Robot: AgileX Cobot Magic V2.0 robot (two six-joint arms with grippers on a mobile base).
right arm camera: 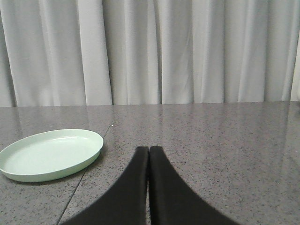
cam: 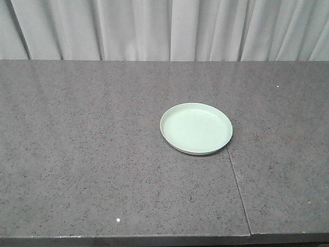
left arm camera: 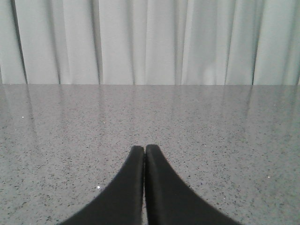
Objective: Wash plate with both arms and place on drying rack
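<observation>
Lying flat on the dark surface (cam: 92, 154), a single plate (cam: 196, 128) sits a little right of centre in the front view. It is round, pale mint green and matte, with a low upright rim and a plain, unmarked bottom. The surface looks like polished stone, grey-brown with fine black and light speckles, and it gives a faint reflection of the backdrop along its far edge. One thin straight seam (cam: 238, 185) divides it into two slabs. The seam runs from the plate's near right edge to the front edge of the surface.

Behind the surface hangs a pale grey curtain (cam: 154, 28), soft cloth falling in long vertical folds.

There are two end effectors, each seen only from its own wrist camera. The left end effector (left arm camera: 144, 149) shows two smooth, matte black fingers that curve inward, with the tips pressed together and nothing between them. It hangs over bare speckled stone. The right end effector (right arm camera: 149, 150) has the same pair of curved black fingers, likewise closed tip to tip on nothing. In the right wrist view the plate (right arm camera: 50, 153) lies ahead and to the left, well apart from the fingertips.
</observation>
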